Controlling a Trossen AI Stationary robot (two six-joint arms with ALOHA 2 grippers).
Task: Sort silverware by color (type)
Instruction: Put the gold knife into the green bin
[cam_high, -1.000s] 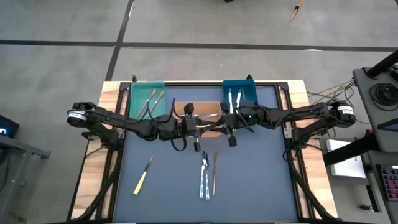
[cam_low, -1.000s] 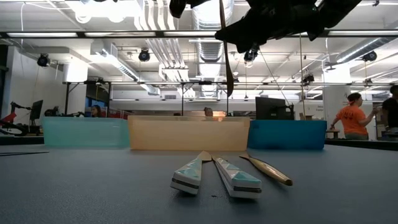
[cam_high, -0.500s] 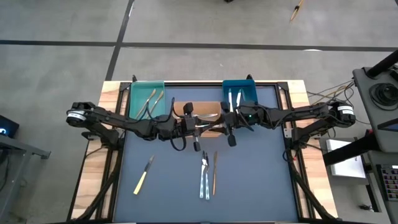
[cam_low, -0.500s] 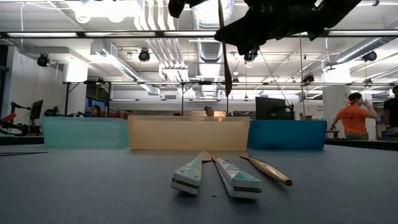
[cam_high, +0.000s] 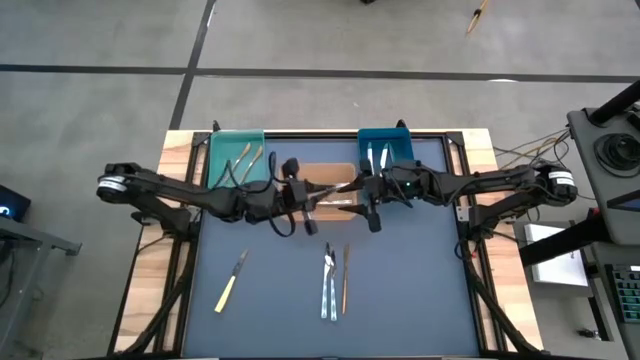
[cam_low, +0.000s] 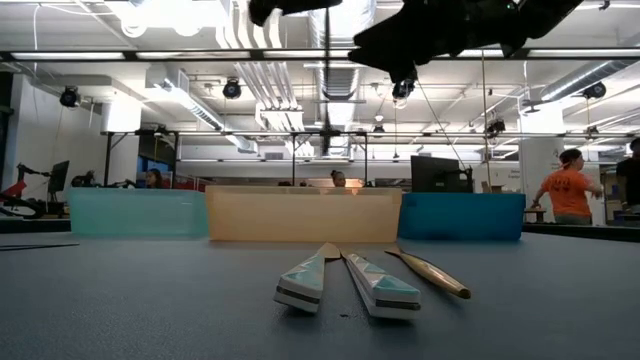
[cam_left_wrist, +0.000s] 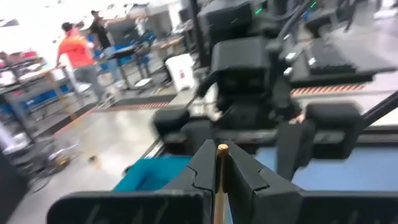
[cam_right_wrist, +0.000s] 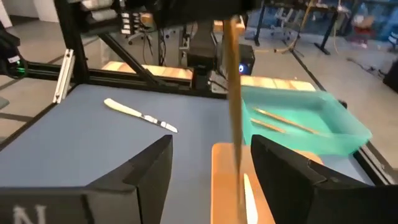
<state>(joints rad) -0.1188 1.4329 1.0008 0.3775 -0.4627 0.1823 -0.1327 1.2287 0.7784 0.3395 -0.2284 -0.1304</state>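
Above orange bin (cam_high: 330, 176), far centre: left gripper (cam_left_wrist: 219, 163) pinches gold utensil (cam_right_wrist: 234, 93); right gripper (cam_high: 365, 195) spread, just beside it. Risk: thin pinch slips, piece drops into orange bin instead of teal bin (cam_high: 236, 157), far left.

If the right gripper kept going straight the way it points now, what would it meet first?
Probably the gold utensil standing between the open right gripper's fingers, shut in the left gripper just beyond; depth is unclear.
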